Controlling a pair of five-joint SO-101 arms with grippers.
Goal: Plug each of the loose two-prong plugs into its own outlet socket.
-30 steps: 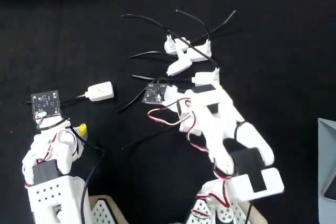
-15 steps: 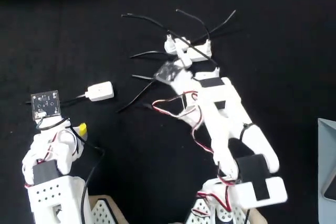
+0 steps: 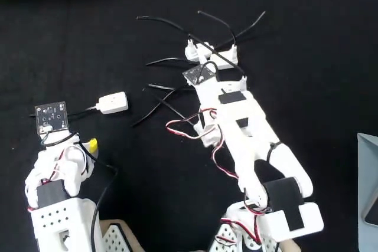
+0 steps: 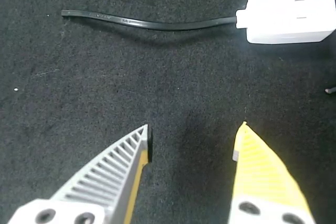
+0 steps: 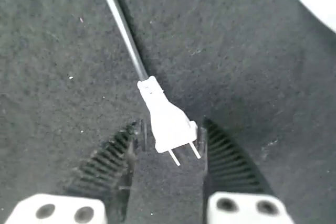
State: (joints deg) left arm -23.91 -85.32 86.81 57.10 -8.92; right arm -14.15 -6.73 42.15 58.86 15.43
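So the right gripper (image 5: 170,125) is down on the black desk (image 3: 307,57) with a white plug (image 5: 167,128) lying between its fingers. It's open, not clamped yet: one finger looks about touching the plug body and there's a thin gap on the other side. The prongs point back toward the wrist and the black cord (image 5: 122,30) runs off away from it. From the high view that arm is stretched out to the pile (image 3: 212,57) of white pieces and black cords in the middle of the desk.

The left gripper (image 4: 194,128) is wide open over bare desk, gripping nothing. A white outlet (image 4: 286,14) sits a bit ahead of it, two slots facing up, with its cord (image 4: 147,22) trailing off sideways. It's well apart from the pile.
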